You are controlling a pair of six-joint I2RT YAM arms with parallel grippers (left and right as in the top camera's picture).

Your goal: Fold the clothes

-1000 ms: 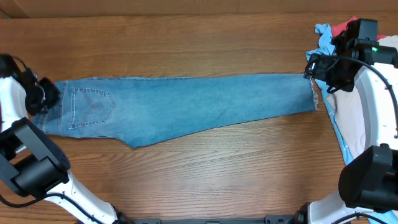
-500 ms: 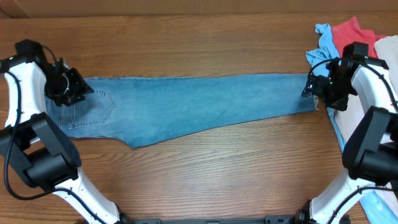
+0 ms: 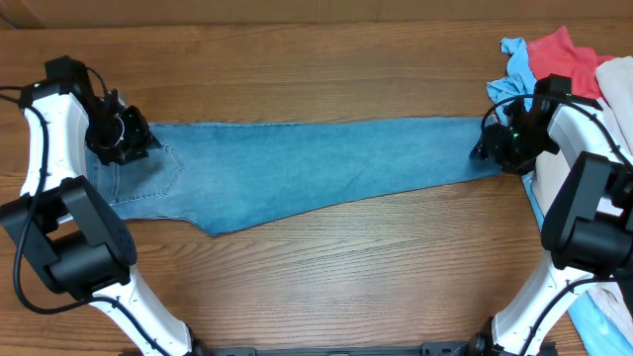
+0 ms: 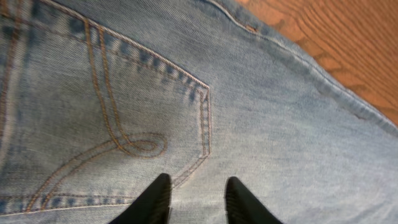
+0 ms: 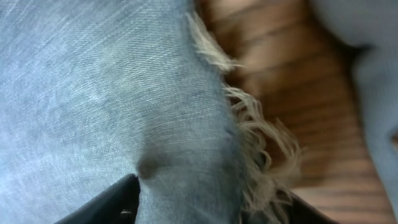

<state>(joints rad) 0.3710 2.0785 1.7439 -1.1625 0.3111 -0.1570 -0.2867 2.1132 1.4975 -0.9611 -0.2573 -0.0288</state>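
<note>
With jeans (image 3: 316, 163) flat lengthwise on the bench (image 3: 316, 282), left gripper (image 4: 197, 182) jaws parted, empty over the pocket (image 4: 124, 106), right gripper (image 5: 205, 200) jaws wide astride the frayed hem (image 5: 252, 130): pinch full thickness squarely before lifting hem toward the pocket end.

Light blue jeans (image 3: 316, 163) lie flat, stretched sideways, frayed hem rightward.

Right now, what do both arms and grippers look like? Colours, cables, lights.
The left arm and right arm have glossy white shells, bulky black joint housings and thin black cables looping alongside. The left gripper and right gripper have plain black fingers. A small green light glows near the right wrist.
</note>
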